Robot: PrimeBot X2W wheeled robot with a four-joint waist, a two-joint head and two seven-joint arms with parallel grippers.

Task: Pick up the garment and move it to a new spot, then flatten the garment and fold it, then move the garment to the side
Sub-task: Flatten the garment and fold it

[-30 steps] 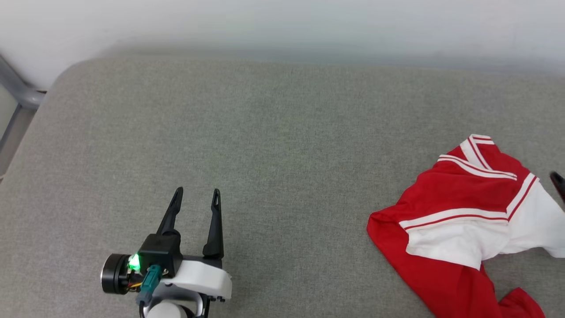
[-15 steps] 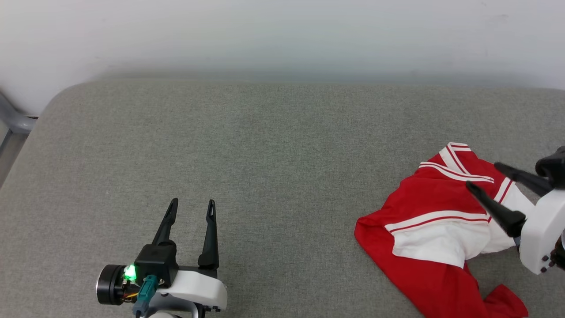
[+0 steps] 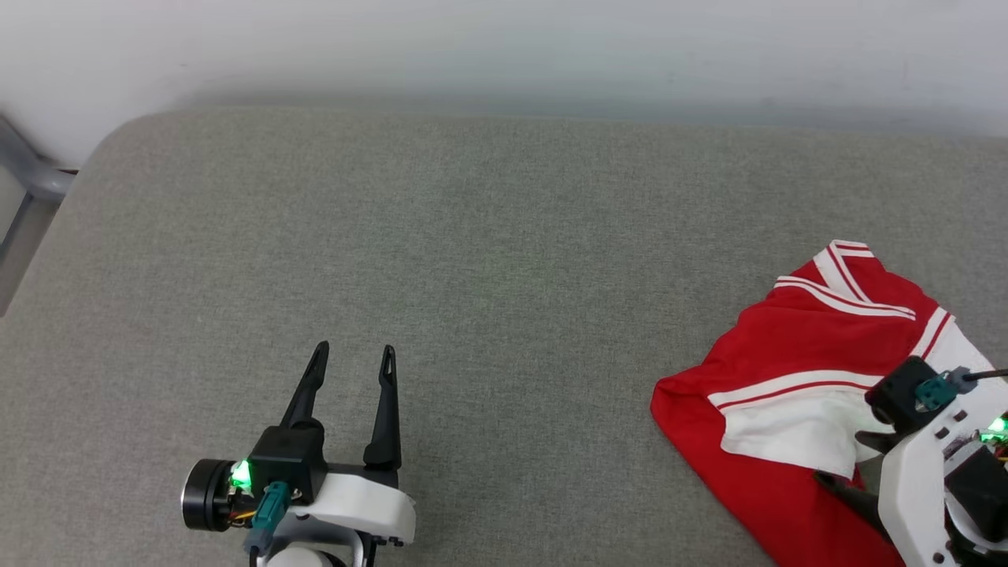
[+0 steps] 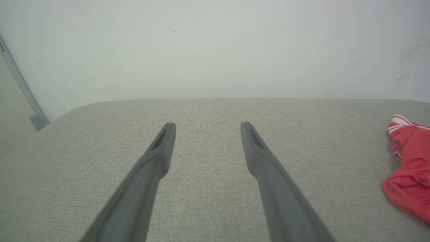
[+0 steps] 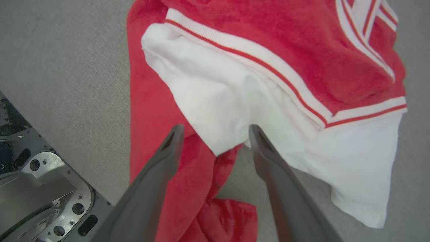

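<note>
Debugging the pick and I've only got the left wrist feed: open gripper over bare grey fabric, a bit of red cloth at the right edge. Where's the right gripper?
Observer: The right gripper is open and directly above the garment. A corner of the white sleeve sits between its jaws.
Operator: Gripping anything yet?
Observer: No. In the right wrist view the jaws stand apart and nothing is pinched. I can't tell whether the tips touch the cloth.
Operator: Is the garment flat?
Observer: No, it's crumpled. In the head view the white sleeve is folded over the red body, and the striped collar is at the far end.
</note>
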